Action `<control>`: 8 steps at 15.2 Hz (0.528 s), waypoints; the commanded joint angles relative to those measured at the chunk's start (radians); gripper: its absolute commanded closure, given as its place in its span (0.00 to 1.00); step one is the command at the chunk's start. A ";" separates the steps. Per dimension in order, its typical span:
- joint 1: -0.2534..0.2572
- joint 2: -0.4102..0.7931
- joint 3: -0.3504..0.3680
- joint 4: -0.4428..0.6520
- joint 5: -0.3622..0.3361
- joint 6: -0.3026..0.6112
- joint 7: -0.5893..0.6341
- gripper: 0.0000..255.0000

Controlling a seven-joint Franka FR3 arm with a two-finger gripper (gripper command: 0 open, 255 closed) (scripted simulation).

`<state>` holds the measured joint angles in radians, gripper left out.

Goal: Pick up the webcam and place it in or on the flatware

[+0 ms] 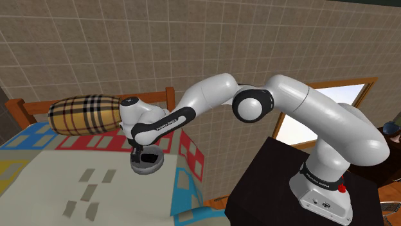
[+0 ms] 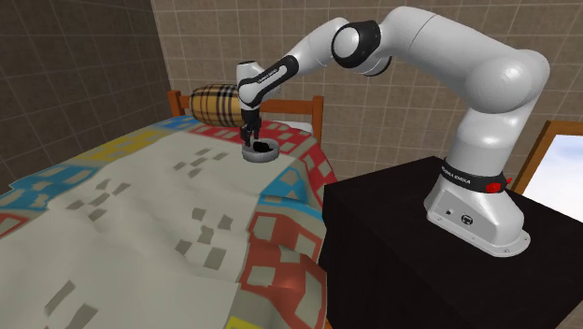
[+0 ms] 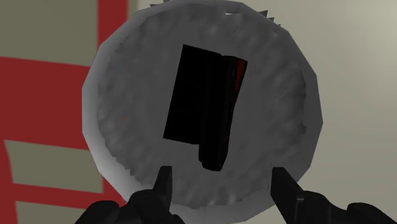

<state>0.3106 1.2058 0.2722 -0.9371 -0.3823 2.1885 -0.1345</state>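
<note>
While my gripper (image 3: 222, 173) hangs open over the grey dish (image 3: 127, 127), the black webcam (image 3: 203, 108) lies inside it.
My fingers (image 3: 164, 183) stand apart, touching nothing; the dish rests on the patchwork bedspread (image 2: 140, 215).

glossy white arm (image 1: 334, 122) with dark joints, dark lettered bands, red marks near base, all-black claw (image 3: 221, 170).

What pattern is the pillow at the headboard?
The pillow is tan plaid with dark and white stripes; clearest in the shoulder view.
</note>
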 commanded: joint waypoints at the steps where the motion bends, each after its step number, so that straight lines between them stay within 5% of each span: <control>1: 0.000 0.000 0.000 0.000 0.000 0.000 0.000 0.00; 8: -0.016 -0.122 0.015 -0.098 0.006 -0.028 0.009 0.00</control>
<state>0.2946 1.1011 0.2844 -1.0269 -0.3778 2.1705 -0.1266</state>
